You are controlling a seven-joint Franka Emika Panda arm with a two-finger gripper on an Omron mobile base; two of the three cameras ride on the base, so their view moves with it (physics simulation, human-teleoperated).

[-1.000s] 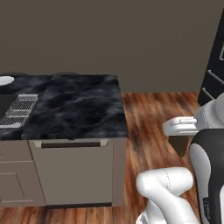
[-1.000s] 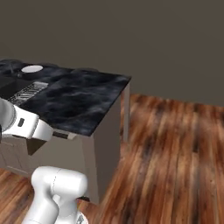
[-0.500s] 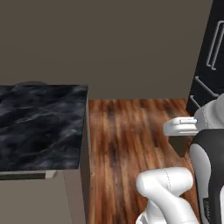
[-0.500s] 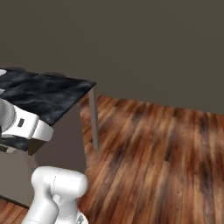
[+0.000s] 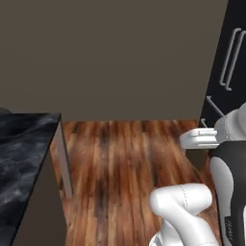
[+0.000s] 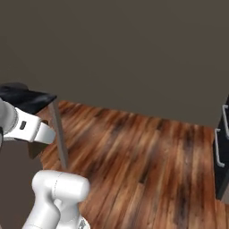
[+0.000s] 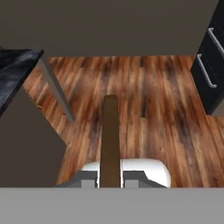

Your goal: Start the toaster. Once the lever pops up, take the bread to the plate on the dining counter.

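In the hand view my gripper [image 7: 110, 178] is shut on the bread [image 7: 110, 135], a dark brown slice seen edge-on that sticks out ahead of the fingers over the wooden floor. The end of the dining counter [image 5: 21, 144], black marble with white veins, lies at the left edge of the left base view. That same corner of the dining counter [image 6: 24, 96] sits at the left in the right base view, and the dining counter [image 7: 13, 65] also lies at the upper left in the hand view. The plate and the toaster are out of view.
Brown plank floor [image 5: 129, 168] stretches ahead up to a plain grey-brown wall [image 5: 115, 53]. A tall black cabinet with silver handles [image 5: 233, 72] stands at the right, and the cabinet [image 7: 212, 57] is also at the right in the hand view. A grey end panel [image 5: 62, 158] drops from the counter's corner.
The whole picture has swung: the camera turned right, so the counter with its sink and plate slid off to the left and the black cabinet grew at the right. The grip on the bread is unchanged.
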